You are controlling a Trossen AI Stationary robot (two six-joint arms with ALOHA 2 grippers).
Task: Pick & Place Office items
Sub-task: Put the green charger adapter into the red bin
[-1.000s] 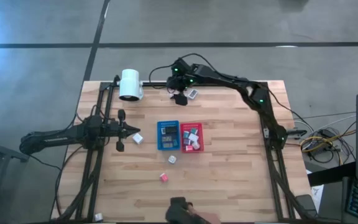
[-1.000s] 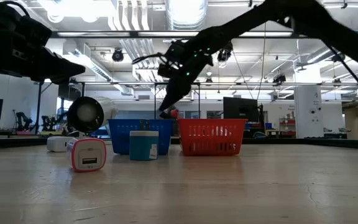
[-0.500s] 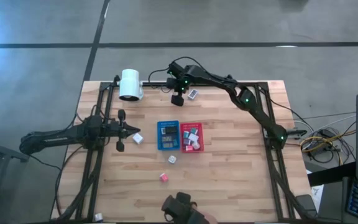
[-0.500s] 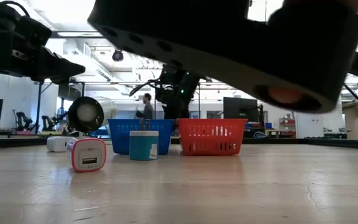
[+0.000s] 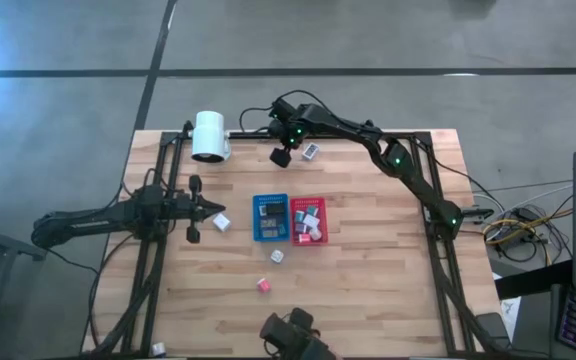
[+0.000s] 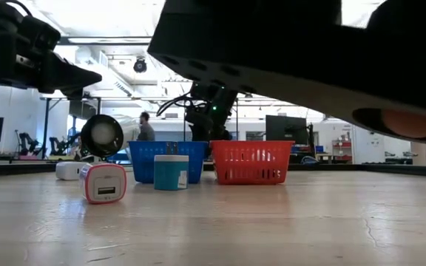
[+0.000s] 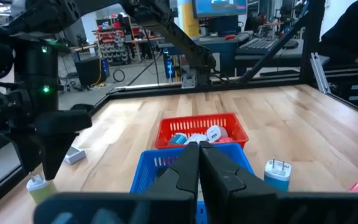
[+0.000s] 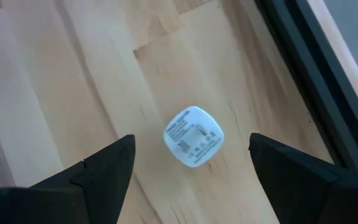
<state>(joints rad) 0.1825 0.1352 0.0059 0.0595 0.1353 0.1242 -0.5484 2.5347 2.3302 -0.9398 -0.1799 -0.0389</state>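
My right gripper (image 8: 191, 146) stands open at the table's far edge (image 5: 281, 156), pointing steeply down. A small white cube (image 8: 193, 137) with a printed label lies flat on the wood between its two fingers, clear of both. A grey flat item (image 5: 311, 151) lies just to its right. My left gripper (image 5: 213, 208) waits shut at mid-left, level, beside a white cube (image 5: 221, 222). More office items fill the blue tray (image 5: 258, 232) and the red tray (image 5: 322, 207). Two loose cubes, one white (image 5: 277, 256) and one pink (image 5: 263, 285), rest nearer the front.
A big white cylinder (image 5: 209, 135) lies at the far left corner. A dark object (image 5: 293, 335) sits at the near edge and blocks the low view's upper right (image 6: 309, 52). A black frame rail (image 8: 316, 81) runs close beside the white cube.
My right gripper has sunk toward the table at the far edge and rolled about its own axis, staying open. The dark object at the near edge has shifted in front of the low camera.
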